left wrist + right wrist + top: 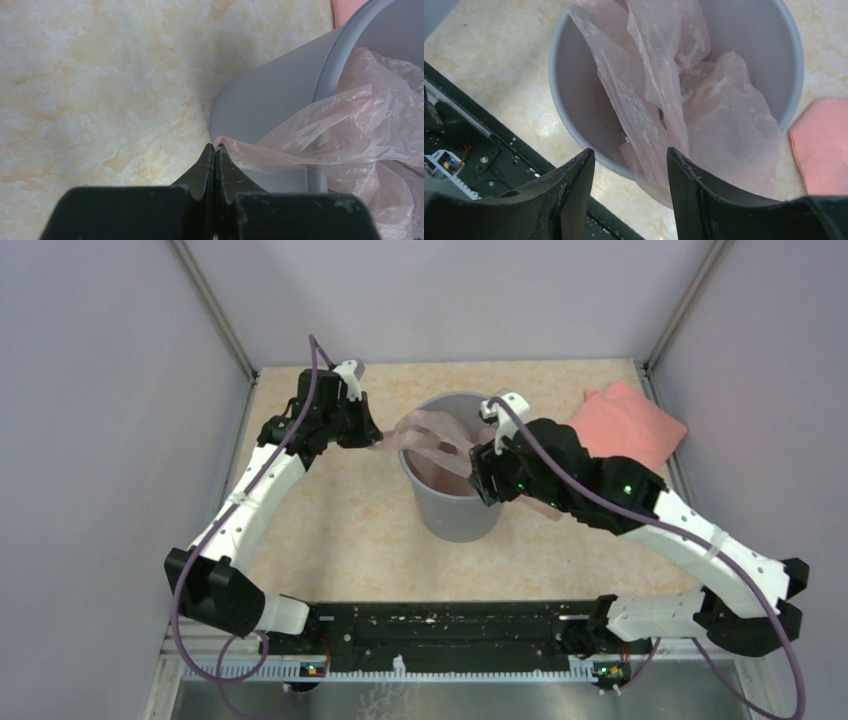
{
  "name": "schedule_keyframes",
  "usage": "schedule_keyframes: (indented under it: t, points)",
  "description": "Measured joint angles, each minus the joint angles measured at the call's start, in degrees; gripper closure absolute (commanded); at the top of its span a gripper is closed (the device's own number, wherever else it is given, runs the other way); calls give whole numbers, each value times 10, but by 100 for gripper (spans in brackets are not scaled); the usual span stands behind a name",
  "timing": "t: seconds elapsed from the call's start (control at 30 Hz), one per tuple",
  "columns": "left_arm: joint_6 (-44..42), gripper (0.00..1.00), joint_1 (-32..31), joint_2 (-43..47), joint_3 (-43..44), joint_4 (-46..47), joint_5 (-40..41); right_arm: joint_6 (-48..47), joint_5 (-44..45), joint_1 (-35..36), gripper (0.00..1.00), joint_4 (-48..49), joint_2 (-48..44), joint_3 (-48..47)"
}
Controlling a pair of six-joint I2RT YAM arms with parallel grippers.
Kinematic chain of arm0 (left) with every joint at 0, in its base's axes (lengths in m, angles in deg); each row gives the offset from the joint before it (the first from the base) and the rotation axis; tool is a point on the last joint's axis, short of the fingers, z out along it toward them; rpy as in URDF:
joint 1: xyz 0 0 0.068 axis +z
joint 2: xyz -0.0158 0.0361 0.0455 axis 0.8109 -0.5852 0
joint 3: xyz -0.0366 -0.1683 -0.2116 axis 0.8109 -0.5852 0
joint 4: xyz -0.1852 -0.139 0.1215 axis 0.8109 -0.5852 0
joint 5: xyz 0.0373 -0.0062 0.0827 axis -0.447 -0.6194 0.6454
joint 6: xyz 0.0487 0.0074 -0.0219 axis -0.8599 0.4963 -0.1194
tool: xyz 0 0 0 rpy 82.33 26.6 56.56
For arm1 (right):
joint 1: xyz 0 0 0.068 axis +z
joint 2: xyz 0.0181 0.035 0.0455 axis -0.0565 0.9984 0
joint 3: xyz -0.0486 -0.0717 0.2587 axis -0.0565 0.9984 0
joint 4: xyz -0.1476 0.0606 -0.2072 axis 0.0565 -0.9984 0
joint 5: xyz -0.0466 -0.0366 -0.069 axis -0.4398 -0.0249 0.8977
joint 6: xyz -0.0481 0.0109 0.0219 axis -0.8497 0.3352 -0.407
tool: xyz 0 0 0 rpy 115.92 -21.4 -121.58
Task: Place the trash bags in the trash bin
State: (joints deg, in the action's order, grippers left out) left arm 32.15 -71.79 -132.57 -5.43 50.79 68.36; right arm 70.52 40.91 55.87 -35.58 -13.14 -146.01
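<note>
The grey trash bin (455,512) stands upright mid-table. The thin pale pink trash bag (432,440) lies mostly inside it, with one edge stretched out over the left rim. My left gripper (372,433) is shut on that edge just left of the bin; the left wrist view shows the fingertips (216,150) pinching the bag (350,125) beside the bin's wall (270,95). My right gripper (484,478) hovers over the bin's right rim, open and empty; in the right wrist view (630,162) the bag (704,100) fills the bin (574,100) and hangs over its near rim.
An opaque salmon-pink folded bundle (628,425) lies at the back right, close to the right arm, and shows in the right wrist view (821,145). Grey walls enclose the table on three sides. The black base rail (450,635) runs along the near edge.
</note>
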Motion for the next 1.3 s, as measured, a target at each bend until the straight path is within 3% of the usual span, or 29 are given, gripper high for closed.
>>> schedule_keyframes:
  t: [0.67,0.77,0.93,1.03,1.3]
  points:
    - [-6,100,0,0,8,-8,-3,-114,41,15,47,70,113,2]
    - [-6,100,0,0,9,-8,-5,-117,45,15,53,71,126,2]
    - [-6,100,0,0,9,-8,-7,-120,56,15,85,72,135,2]
    - [-6,100,0,0,9,-8,-9,-117,62,16,98,70,135,1]
    - [-6,100,0,-9,11,-7,-10,-102,56,60,100,59,132,-32]
